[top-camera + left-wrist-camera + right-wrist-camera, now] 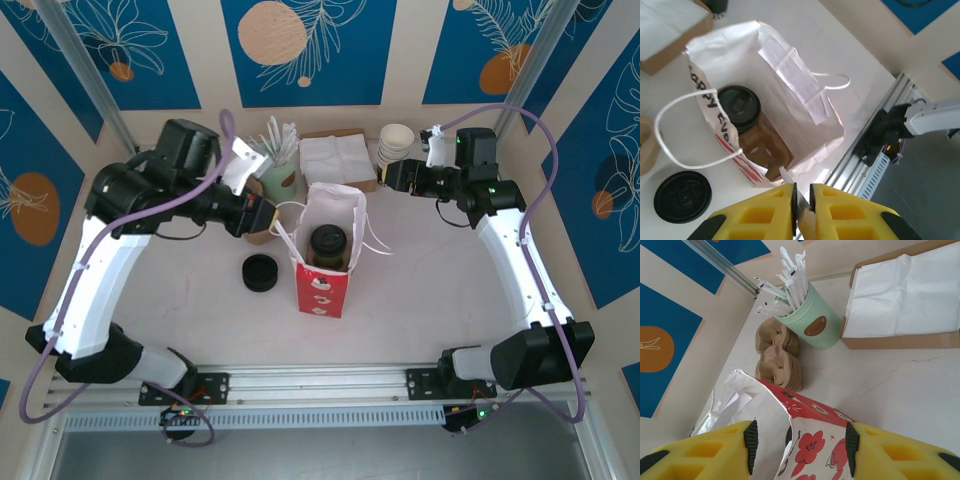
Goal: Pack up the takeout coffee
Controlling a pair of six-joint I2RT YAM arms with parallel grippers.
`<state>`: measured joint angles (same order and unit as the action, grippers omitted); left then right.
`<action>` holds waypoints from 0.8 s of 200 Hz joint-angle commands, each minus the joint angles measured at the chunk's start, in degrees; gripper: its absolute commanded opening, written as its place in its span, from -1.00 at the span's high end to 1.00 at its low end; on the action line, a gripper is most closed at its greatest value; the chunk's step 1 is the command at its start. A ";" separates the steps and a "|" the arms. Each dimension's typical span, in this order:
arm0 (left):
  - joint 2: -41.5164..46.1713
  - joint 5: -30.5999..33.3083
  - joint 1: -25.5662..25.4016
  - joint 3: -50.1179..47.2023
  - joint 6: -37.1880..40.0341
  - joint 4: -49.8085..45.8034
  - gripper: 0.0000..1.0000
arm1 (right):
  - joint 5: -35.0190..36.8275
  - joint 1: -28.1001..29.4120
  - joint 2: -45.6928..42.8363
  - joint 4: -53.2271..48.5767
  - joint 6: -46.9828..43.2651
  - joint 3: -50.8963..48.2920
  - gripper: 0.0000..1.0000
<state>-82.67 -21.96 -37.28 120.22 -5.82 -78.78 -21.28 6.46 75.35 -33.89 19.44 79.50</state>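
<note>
The takeout coffee [328, 243], a dark cup with a round black lid [739, 102], stands upright inside the open red-and-white paper bag [322, 290] at mid-table. My left gripper [270, 217] hovers just left of the bag's mouth. In the left wrist view its yellow fingers [801, 186] are shut on a thin white paper-wrapped stick [785, 175] whose tip pokes out above the bag's rim [805, 85]. My right gripper [386, 176] is at the back right, apart from the bag, and stands half open [799, 440] with nothing between its pads; the bag [820, 450] lies beyond them.
A black stack of lids [260, 272] sits left of the bag. Along the back stand a green cup of wrapped sticks [278, 172], a napkin box [338, 158] and stacked white cups [396, 142]. Brown cardboard carriers [777, 357] lie beside the green cup [810, 322].
</note>
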 commanded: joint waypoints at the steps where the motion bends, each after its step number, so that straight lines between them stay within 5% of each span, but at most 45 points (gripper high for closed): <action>1: -0.82 -0.95 -1.84 -0.91 0.67 0.81 0.68 | -1.57 -0.30 0.32 -0.54 -0.27 0.13 -0.03; 97: -4.80 1.51 -8.37 -8.33 0.35 7.13 0.69 | -1.49 -0.31 -0.34 0.00 0.11 -1.36 -0.04; 122: -5.21 3.48 -8.72 -8.73 -0.64 8.18 0.29 | -1.92 -0.31 -0.29 0.48 0.75 -1.75 -0.04; 160: -5.47 16.07 -8.69 -8.26 -4.62 9.73 0.08 | -2.04 -0.05 -0.47 1.19 1.89 -2.36 -0.03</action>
<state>-88.29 -15.03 -45.67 111.59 -7.38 -70.85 -21.71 6.35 75.33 -33.71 20.10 78.37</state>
